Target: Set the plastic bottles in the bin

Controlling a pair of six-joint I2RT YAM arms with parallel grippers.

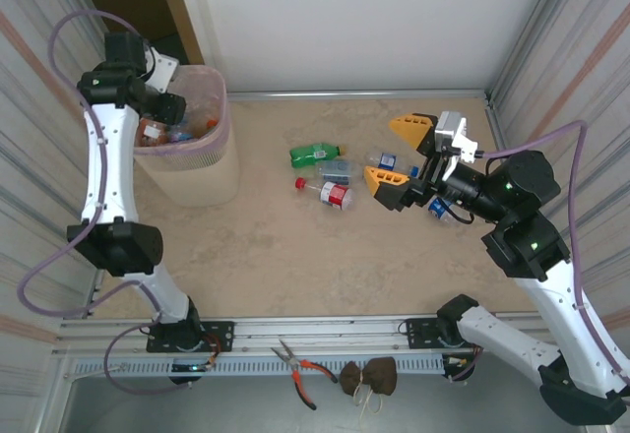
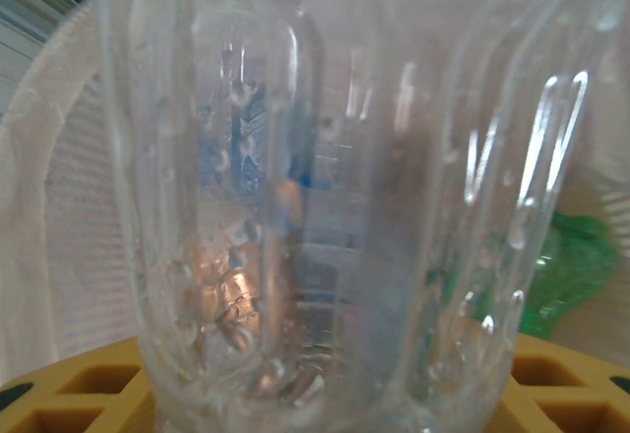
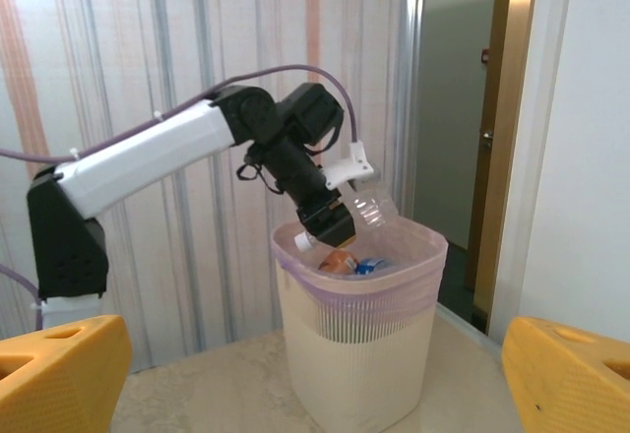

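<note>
My left gripper [image 3: 331, 220] is clamped across a clear ribbed plastic bottle [image 3: 370, 206] and holds it tilted just above the mouth of the pale pink translucent wastebasket [image 3: 354, 354]. In the left wrist view that bottle [image 2: 325, 207] is pressed against my yellow fingers [image 2: 89, 394], with the bin's ribbed inner wall [image 2: 59, 216] behind it. The bin [image 1: 202, 182] stands in the far left corner of the tan table [image 1: 266, 256], close to the corrugated side wall [image 1: 39, 79], so my left arm has little room on that side. Orange and blue bottles [image 1: 162, 134] lie inside it.

My right gripper [image 1: 400, 154] hangs with its yellow jaws spread wide and nothing between them, over the right part of the table. A small blue-labelled bottle [image 1: 390, 160] lies just under it. To its left lie a green bottle [image 1: 317, 154], a clear blue-labelled bottle [image 1: 340, 170] and a clear red-labelled bottle with a red cap [image 1: 326, 193], close together near the middle. Between that cluster and the bin the tabletop is bare, as is the strip toward the near rail [image 1: 325, 333].
</note>
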